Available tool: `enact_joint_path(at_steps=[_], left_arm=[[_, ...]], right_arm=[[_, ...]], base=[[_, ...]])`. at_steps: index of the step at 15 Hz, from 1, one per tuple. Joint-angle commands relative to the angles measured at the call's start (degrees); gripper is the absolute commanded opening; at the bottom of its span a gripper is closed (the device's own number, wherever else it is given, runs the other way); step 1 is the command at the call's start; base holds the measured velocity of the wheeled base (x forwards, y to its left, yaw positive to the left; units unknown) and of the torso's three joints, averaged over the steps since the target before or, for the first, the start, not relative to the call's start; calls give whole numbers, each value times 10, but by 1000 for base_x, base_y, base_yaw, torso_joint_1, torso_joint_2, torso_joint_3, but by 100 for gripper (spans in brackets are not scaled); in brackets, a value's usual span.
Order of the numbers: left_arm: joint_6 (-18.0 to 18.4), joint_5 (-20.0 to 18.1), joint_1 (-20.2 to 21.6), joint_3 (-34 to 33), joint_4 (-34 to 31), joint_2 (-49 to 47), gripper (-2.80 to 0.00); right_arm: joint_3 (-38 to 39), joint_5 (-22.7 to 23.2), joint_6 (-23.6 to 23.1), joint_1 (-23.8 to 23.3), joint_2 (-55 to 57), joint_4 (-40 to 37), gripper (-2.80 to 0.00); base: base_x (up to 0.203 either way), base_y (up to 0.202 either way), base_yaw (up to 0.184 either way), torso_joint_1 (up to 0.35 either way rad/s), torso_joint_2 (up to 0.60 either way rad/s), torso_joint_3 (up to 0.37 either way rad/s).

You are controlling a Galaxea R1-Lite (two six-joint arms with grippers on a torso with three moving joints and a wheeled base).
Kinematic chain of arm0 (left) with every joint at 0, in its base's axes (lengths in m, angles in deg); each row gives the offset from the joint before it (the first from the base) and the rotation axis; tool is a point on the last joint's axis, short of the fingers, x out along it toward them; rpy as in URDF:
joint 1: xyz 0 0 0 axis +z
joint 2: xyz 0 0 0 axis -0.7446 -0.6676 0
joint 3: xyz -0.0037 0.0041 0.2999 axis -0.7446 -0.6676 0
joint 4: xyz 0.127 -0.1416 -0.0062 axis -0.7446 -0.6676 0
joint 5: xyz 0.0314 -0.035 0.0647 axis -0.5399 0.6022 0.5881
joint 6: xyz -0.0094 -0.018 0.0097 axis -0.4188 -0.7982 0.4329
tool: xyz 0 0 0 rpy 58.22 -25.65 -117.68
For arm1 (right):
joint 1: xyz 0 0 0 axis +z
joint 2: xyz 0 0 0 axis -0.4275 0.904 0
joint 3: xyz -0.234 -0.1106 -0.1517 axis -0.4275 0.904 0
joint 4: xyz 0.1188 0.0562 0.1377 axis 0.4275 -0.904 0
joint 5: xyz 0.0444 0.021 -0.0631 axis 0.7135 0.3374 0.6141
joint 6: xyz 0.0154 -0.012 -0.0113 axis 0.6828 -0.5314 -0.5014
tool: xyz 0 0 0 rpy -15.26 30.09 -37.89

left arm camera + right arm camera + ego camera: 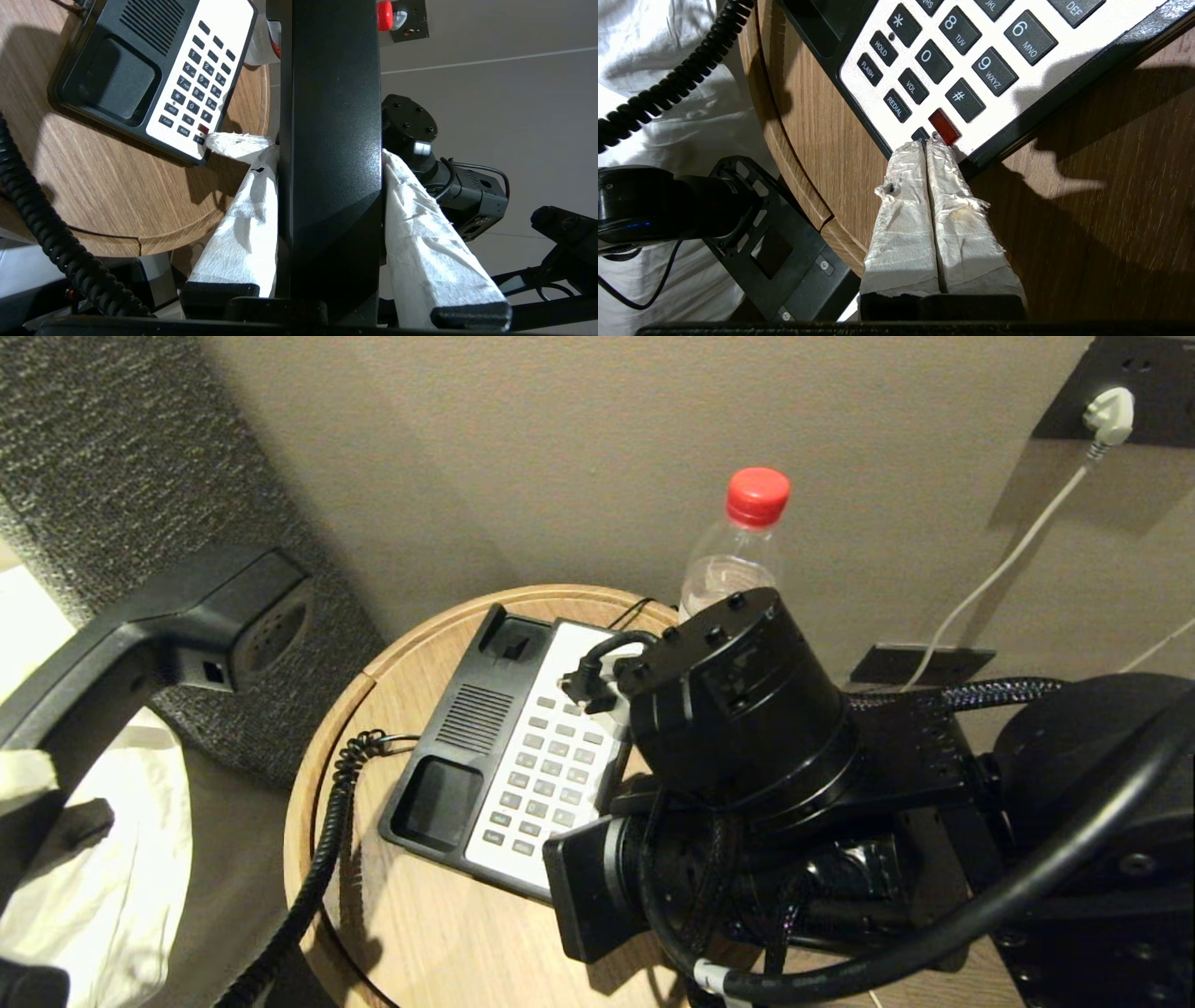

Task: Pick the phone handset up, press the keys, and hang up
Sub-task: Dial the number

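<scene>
We saw the long black plastic phone handset [331, 140] as a smooth, faintly glossy bar with a rounded, perforated end, its black coiled cord [322, 859] trailing down to the phone base. Our left tool [329, 224] was clamped on it, one white-wrapped finger [243, 233] pressed against each side of its middle, so the handset stood between the fingers and ran out well past their tips. It hung in the air off the phone base's cradle side, clear of the table edge, with its perforated end [266, 625] turned toward the base.

The black-and-white phone base [509, 756] lay flat on the round wooden table [420, 915], its two cradle wells bare. Our right tool [930, 142] had its two white-wrapped fingers [906, 219] pressed together, and their tips rested at the near corner of the base's white keypad [971, 60], just by the small red key [944, 126] and the dark key beside it. We could not tell whether a key was being pushed down. In the head view the right arm's wrist covered that corner of the base.

A clear plastic bottle with a red cap [747, 537] stood behind the phone base, near the wall. A white plug [1109, 415] sat in a dark wall socket well beyond the base.
</scene>
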Motion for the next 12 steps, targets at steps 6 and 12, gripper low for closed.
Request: enact_joint_path(at_steps=[6,12], left_arm=[[-4,-4,0,-2,1,-4,-280],[-3,-4,0,-3,1,-4,-280]], right_arm=[[12,-2,-5,-2,4,0,-280],[23,-2,-17,-3,3,1,-280]], base=[[0,0,0,0,0,0],[0,0,0,0,0,0]])
